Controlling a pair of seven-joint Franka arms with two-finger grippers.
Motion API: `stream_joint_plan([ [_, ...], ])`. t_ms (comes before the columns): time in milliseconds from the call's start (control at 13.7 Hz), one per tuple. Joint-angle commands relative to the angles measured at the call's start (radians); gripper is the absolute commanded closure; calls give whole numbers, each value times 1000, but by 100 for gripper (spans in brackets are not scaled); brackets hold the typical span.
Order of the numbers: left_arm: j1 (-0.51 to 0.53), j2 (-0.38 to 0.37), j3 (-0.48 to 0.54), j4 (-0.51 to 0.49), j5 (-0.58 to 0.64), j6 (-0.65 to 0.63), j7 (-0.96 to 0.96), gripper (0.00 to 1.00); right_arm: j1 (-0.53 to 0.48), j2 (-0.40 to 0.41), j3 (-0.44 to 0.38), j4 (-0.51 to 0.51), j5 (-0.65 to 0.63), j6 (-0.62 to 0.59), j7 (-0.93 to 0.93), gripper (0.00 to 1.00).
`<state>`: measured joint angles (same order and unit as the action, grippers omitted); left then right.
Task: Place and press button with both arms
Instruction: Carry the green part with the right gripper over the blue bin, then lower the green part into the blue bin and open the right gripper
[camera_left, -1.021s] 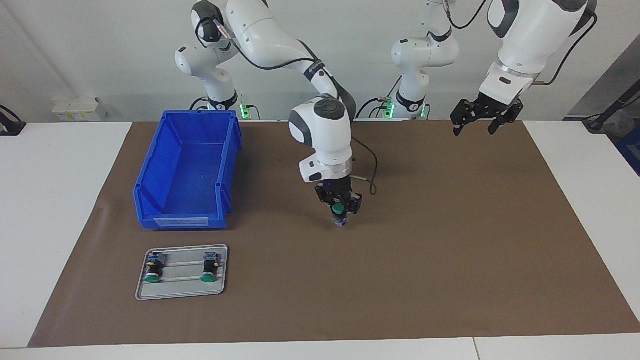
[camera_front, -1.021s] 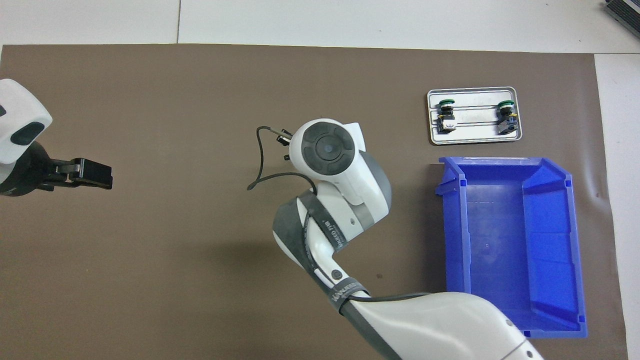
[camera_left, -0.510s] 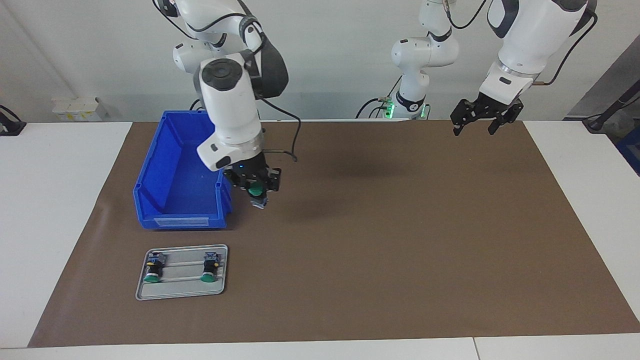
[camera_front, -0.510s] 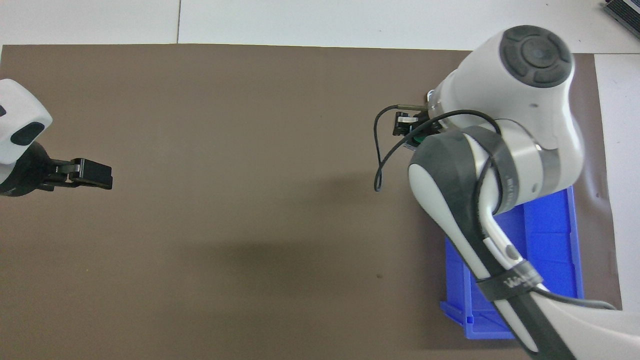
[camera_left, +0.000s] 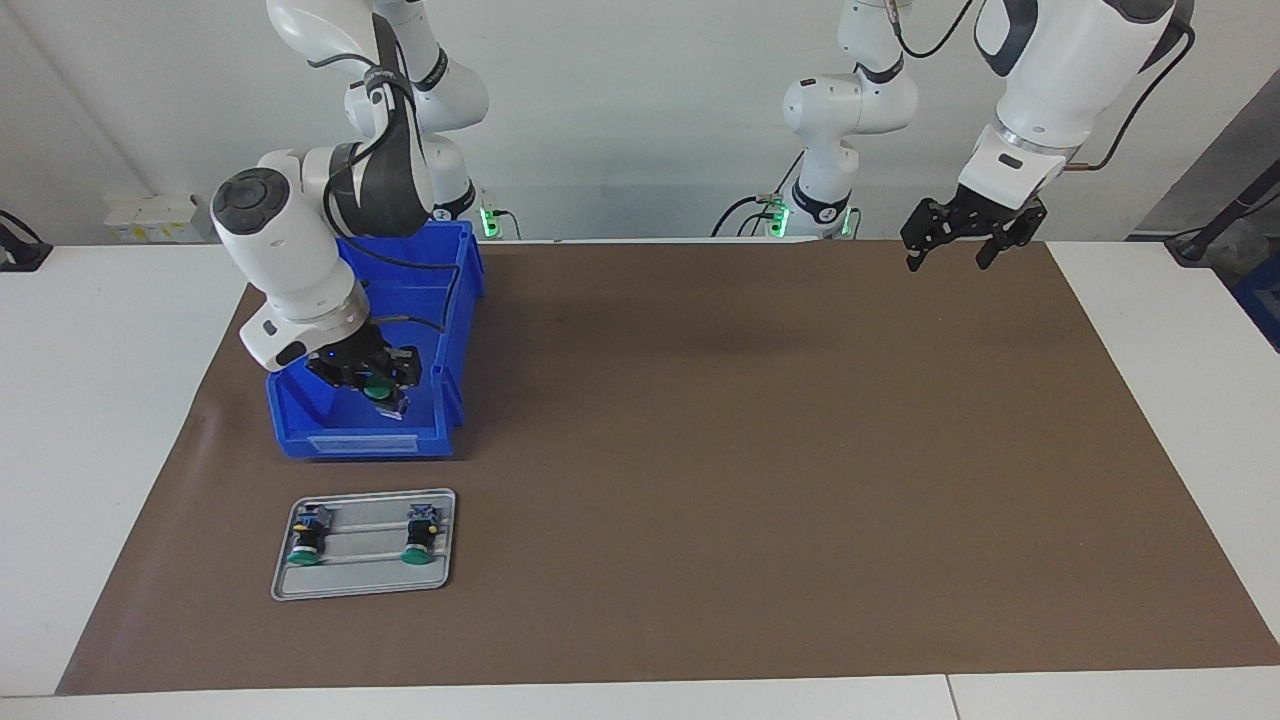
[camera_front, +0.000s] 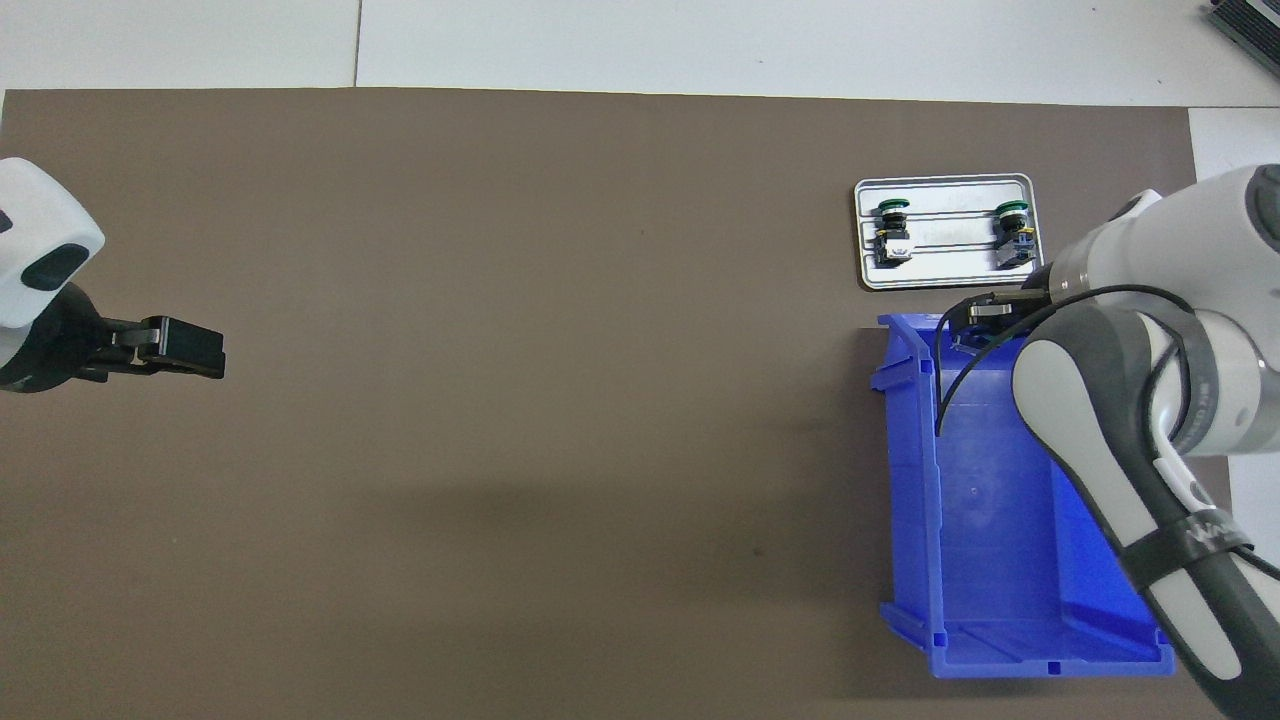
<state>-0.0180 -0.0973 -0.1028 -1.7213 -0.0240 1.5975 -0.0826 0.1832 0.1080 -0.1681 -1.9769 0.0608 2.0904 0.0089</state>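
Right gripper (camera_left: 385, 392) clamps the green-capped push-button switch (camera_left: 379, 391) over the blue plastic bin (camera_left: 370, 442), six o'clock below; left gripper (camera_left: 958, 242) waits, jaws wide.

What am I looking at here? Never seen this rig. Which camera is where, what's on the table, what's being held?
Two white robot arms stand at a table covered with a brown mat. One picture looks at them from across the table; the other looks steeply down from above their own end.

On the mat are a blue bin and, farther from the robots, a small metal tray with two green-capped buttons lying in it.

The right claw is shut on a third button and hangs over the end of the bin nearest the tray. The left claw is open, holds nothing, and waits in the air over the mat's edge at its own end.
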Motion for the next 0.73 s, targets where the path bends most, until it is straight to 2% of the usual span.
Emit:
stream_joint_plan([
  [0,7,-32,2,-38,-11,21,9,0,-39,-99,15,-199,-3,129,-56,100],
  [365,7,-32,2,-38,-11,21,9,0,-79,-96,16,-290,-3,238,-130,100],
  [656,7,-32,2,-38,-11,21,9,0,-73,-74,16,-313,-3,299,-125,100],
])
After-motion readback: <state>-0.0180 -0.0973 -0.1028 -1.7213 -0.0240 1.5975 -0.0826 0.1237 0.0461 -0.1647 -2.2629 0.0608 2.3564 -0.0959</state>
